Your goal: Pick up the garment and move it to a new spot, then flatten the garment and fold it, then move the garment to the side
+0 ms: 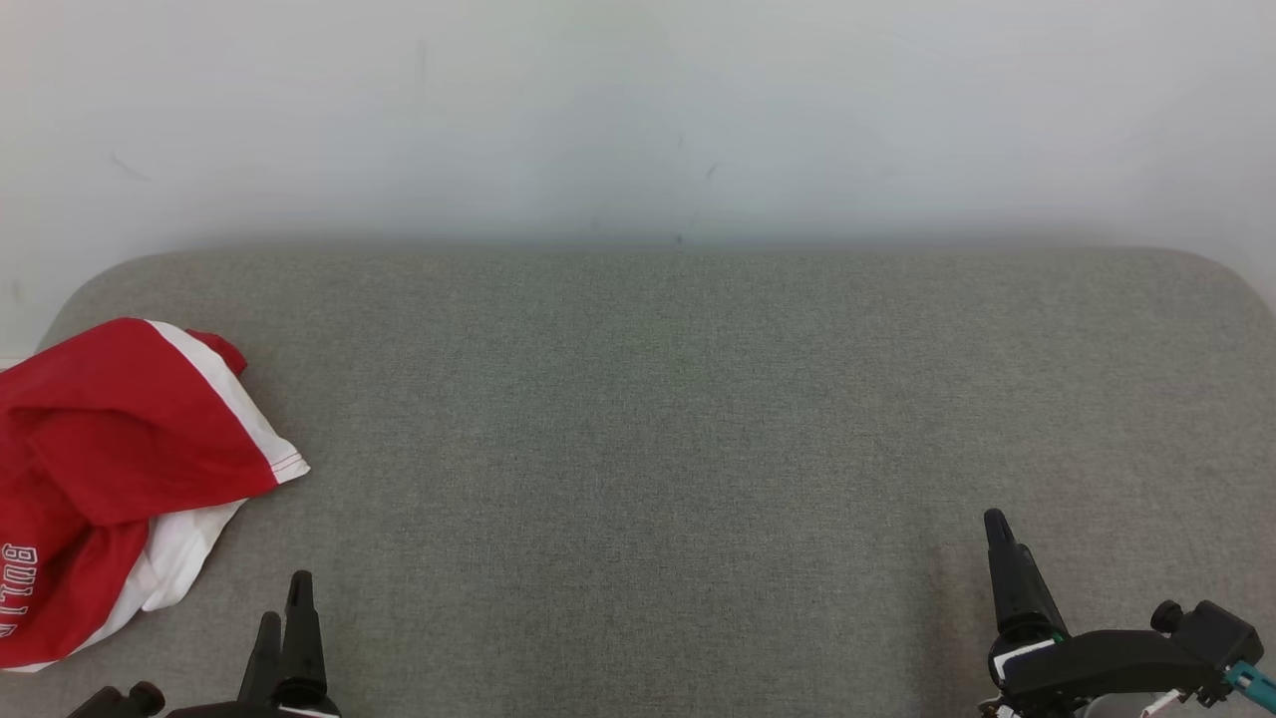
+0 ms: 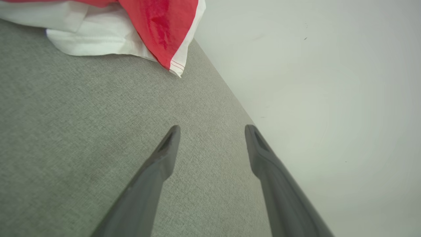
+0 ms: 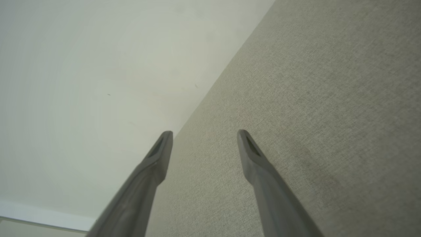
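Red-and-white garment (image 1: 110, 479) lies crumpled.

The head view looks forward and down over the cushion (image 1: 678, 399), from its near edge to the wall (image 1: 638, 120). The left wrist view sits low behind the left claw (image 2: 212, 131), facing the far edge at the left end; it shares the garment (image 2: 158, 26) with the head view. The right wrist view, equally low, faces the far edge.

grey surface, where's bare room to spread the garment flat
The whole middle and right of the grey surface is bare, from the garment across to the right gripper and back to the wall. Only the left edge is crowded, by the garment.
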### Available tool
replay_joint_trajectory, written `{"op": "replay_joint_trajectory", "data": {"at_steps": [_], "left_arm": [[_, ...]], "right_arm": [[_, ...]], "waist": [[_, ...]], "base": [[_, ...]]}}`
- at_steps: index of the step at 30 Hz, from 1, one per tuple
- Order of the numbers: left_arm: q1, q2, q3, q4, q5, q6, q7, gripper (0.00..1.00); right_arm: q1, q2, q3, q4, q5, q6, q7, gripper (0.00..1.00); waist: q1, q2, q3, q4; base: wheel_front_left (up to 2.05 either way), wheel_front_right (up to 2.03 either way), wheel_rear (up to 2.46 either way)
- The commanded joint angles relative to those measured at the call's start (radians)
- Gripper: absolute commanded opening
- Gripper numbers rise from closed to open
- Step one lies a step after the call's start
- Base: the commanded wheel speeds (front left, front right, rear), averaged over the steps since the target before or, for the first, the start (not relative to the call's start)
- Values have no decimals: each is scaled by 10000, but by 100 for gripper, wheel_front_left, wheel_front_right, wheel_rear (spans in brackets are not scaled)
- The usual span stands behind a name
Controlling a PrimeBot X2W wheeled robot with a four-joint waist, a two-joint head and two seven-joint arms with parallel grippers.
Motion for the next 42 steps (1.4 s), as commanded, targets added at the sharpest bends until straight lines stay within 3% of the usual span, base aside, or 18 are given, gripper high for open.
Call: {"op": "replay_joint_trajectory", "data": {"at_steps": [1,42], "left_arm": [[-182,35,-10,-137,353,4,-105,100],[-192,64,-177,243,5190,278,-1314,100]], "right_arm": [[-217,-22,-1,-114,-346,-6,-123,100],[-345,30,57,235,-5859,-13,-1319,100]], "waist": [[0,0,3,-3],[0,0,104,-75]], "base": [[0,0,0],[0,0,0]]}}
